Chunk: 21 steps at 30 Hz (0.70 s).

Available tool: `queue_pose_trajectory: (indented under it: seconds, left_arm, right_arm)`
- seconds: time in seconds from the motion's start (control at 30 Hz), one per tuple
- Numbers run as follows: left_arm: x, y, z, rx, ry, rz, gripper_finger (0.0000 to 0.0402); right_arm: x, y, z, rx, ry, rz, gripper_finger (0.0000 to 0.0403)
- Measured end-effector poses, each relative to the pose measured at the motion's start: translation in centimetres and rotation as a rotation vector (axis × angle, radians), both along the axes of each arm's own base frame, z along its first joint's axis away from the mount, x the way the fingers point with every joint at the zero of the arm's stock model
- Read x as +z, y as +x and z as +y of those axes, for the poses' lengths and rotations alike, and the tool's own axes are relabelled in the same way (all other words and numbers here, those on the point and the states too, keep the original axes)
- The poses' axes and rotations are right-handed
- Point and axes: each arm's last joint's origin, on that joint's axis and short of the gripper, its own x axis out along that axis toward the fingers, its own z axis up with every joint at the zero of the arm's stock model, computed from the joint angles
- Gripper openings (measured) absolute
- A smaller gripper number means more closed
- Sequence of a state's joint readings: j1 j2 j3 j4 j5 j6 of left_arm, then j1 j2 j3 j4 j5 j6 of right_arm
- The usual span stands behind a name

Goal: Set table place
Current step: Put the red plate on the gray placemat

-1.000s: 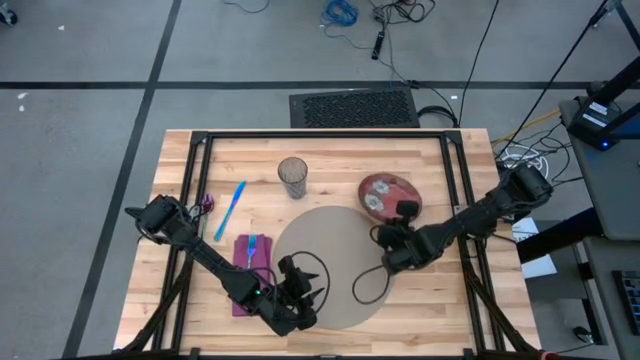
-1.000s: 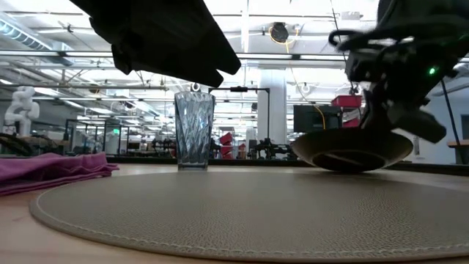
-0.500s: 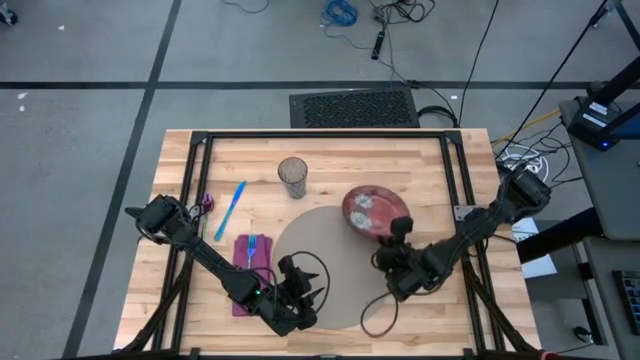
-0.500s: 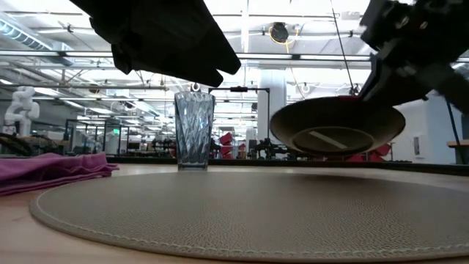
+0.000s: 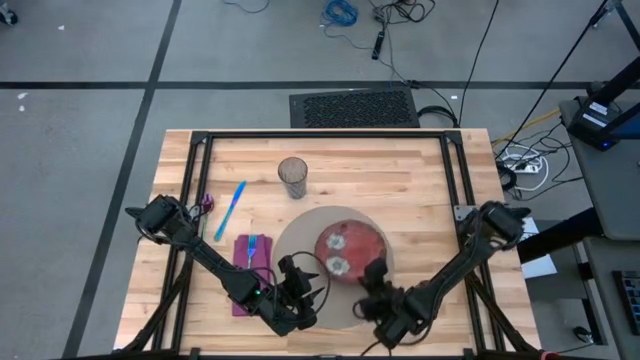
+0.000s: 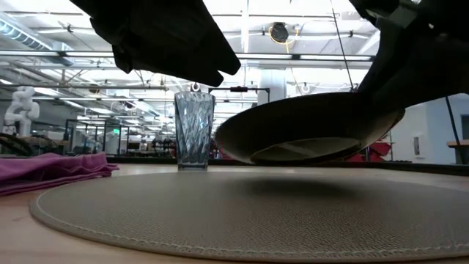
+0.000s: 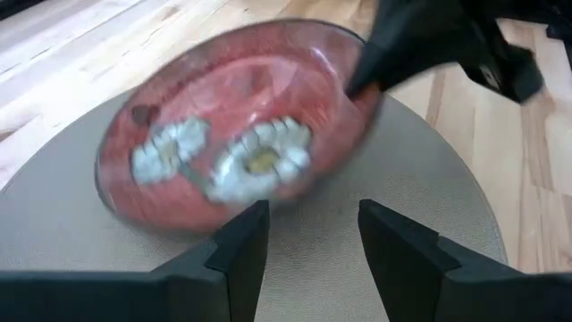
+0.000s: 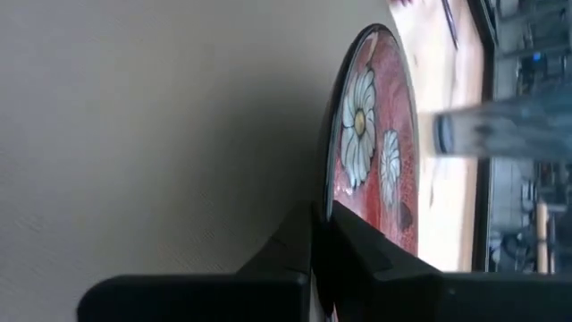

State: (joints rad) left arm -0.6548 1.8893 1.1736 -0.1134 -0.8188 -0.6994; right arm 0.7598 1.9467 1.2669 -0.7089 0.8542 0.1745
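The red patterned plate [image 5: 350,250] hangs above the middle of the round grey-tan mat [image 5: 300,235], held by my right gripper [image 5: 377,278] at its near-right side. In the low view the plate [image 6: 308,132] is clear of the mat [image 6: 249,213] and tilted. My left gripper [image 7: 308,250] is open and empty over the mat's near-left part, pointing at the plate [image 7: 241,125]. The clear glass [image 5: 292,178] stands on the table beyond the mat. The purple napkin [image 5: 250,262] with a blue utensil on it lies left of the mat. My right gripper pinches the plate's rim [image 8: 329,201] between its two fingers [image 8: 357,259], one on the patterned upper face and one underneath. The fingers come at it at a downward slant from the table's near-right side. The plate is lifted clear of the mat and tilted.
A blue utensil [image 5: 232,208] and a small pink thing [image 5: 207,201] lie on the table's left part. The black frame [image 5: 320,137] runs around the tabletop. The left arm lies across the near-left corner, close to the plate's near side.
My right gripper has carried the plate from beside the mat's far-right edge toward the table's left and near edge, over the mat's middle. The plate has stayed clear of the table and now hangs tilted, closer to my left gripper.
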Motion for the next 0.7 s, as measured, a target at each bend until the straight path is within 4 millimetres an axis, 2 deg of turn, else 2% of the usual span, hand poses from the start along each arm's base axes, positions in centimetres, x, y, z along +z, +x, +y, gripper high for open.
queue_pose_trajectory:
  seconds: [0.17, 0.4, 0.7]
  left_arm:
    - [0.0, 0.0, 0.0, 0.000, 0.000, 0.000, 0.0162]
    - [0.0, 0.0, 0.0, -0.001, 0.001, 0.001, 0.0162]
    - [0.0, 0.0, 0.0, -0.003, 0.006, 0.002, 0.0162]
  right_arm:
    - [-0.4, 1.1, 1.7, 0.054, -0.013, 0.024, 0.0000]
    - [-0.4, 2.1, 2.9, 0.121, 0.031, -0.007, 0.0000]
    - [-0.1, 3.1, 2.6, 0.138, 0.038, -0.038, 0.0000]
